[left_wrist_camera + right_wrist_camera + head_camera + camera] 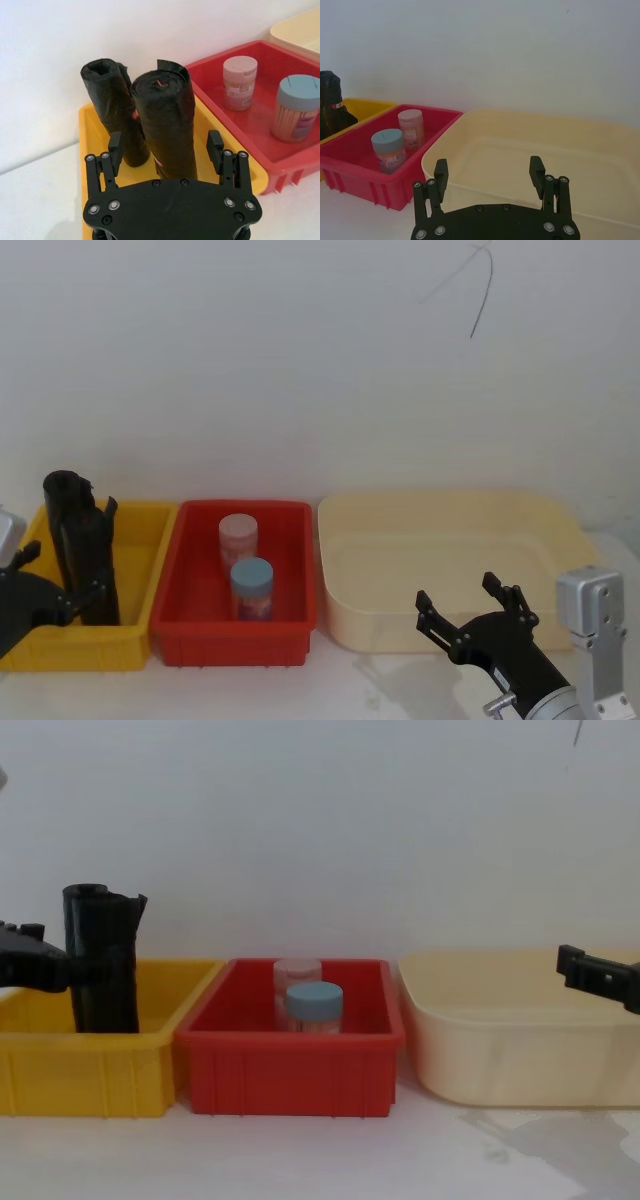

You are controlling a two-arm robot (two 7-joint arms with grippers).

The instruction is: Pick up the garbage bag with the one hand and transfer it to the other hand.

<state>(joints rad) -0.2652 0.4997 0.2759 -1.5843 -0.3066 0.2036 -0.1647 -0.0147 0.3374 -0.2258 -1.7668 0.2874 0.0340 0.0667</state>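
Black crinkly bag roll (167, 125) upright in yellow bin (89, 125), loose flap at top, betw. spread fingers of L gripper (165, 145). R gripper (489, 172) spread wide by cream tub (520, 135).

My head camera looks forward and down from above onto the red bin (235, 645), with the yellow bin (60, 655) to its left and the cream tub (370, 625) to its right. My chest camera sits lower and faces the red bin's front wall side-on. My left wrist camera looks closely past my left gripper (165, 137) into the yellow bin, with the red bin beside it. My right wrist camera looks past my right gripper (489, 165) over the cream tub, with the red bin farther off. All four views share the red bin.
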